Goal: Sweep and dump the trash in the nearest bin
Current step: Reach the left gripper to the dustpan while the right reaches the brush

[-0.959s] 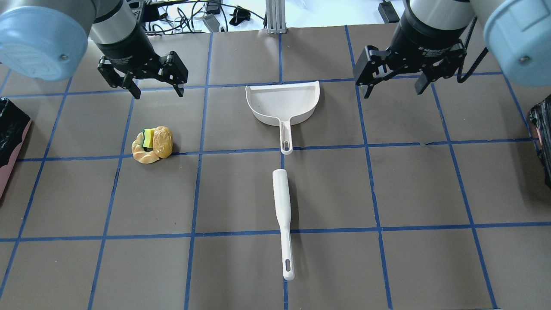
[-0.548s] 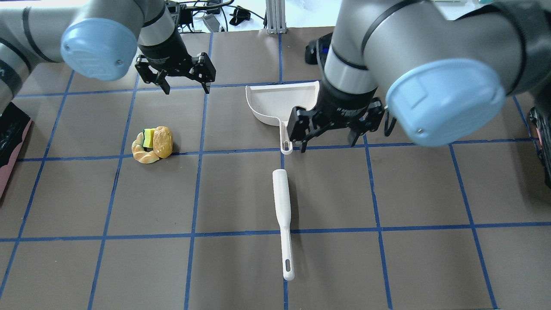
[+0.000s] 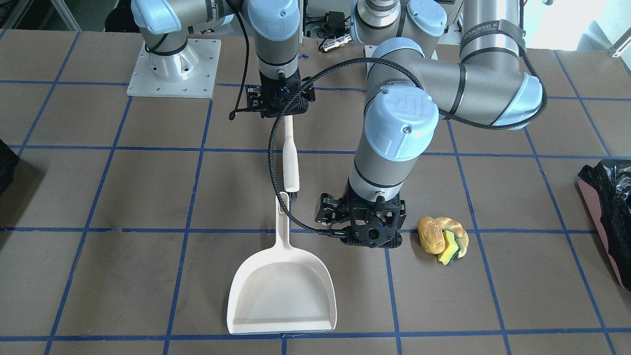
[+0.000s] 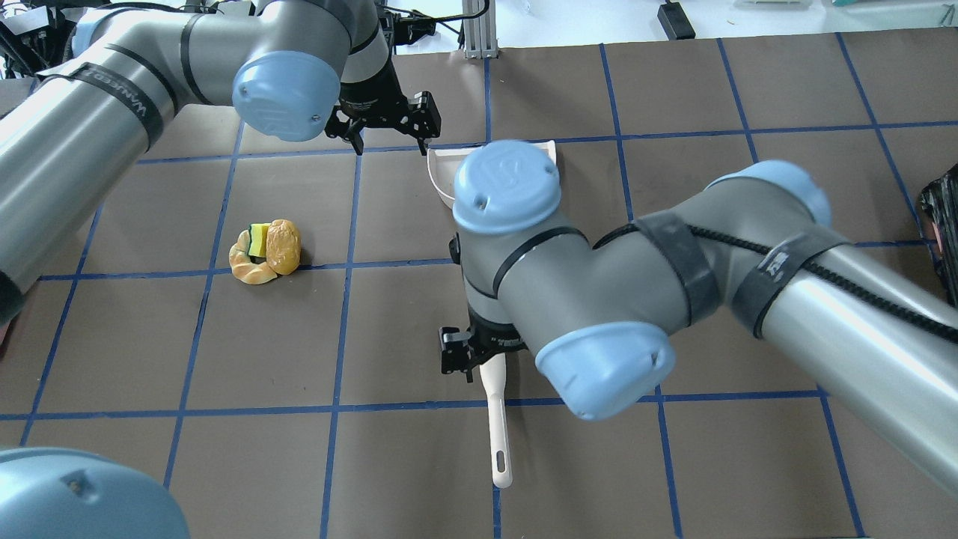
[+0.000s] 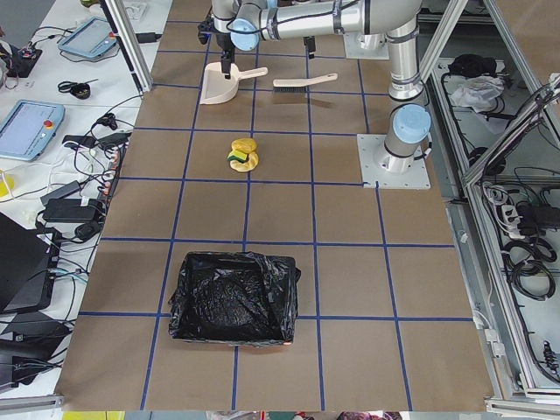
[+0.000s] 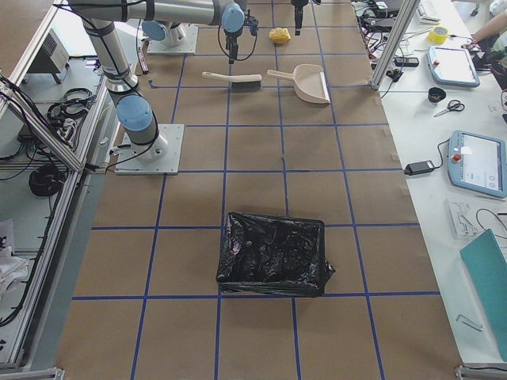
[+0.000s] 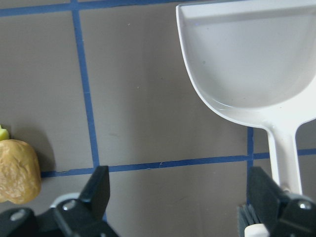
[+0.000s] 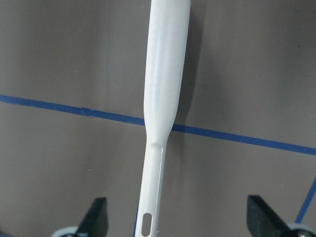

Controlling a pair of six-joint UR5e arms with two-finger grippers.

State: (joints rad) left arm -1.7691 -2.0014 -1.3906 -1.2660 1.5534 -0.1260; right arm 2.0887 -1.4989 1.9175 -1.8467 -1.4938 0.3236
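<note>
The trash (image 4: 266, 251), a potato-like lump, a braided bread piece and a yellow-green sponge, lies in a pile left of centre; it also shows in the front view (image 3: 441, 235). The white dustpan (image 3: 283, 291) and the white brush (image 3: 291, 162) lie in line at mid-table. My left gripper (image 4: 393, 138) is open and empty, hovering between the dustpan (image 7: 252, 64) and the trash. My right gripper (image 8: 177, 219) is open, straddling the brush handle (image 8: 160, 98) from above without touching it. The pink bin (image 3: 609, 207) with its black bag stands at my left table end.
A second black-bagged bin (image 4: 944, 224) stands at my right table end. My right arm (image 4: 599, 284) covers most of the dustpan and the brush head in the overhead view. Blue tape lines grid the brown table (image 4: 224, 471).
My right gripper has moved from beside the dustpan handle toward me, to over the brush handle. My left gripper has moved right, closer to the dustpan. Nothing on the table has shifted.
</note>
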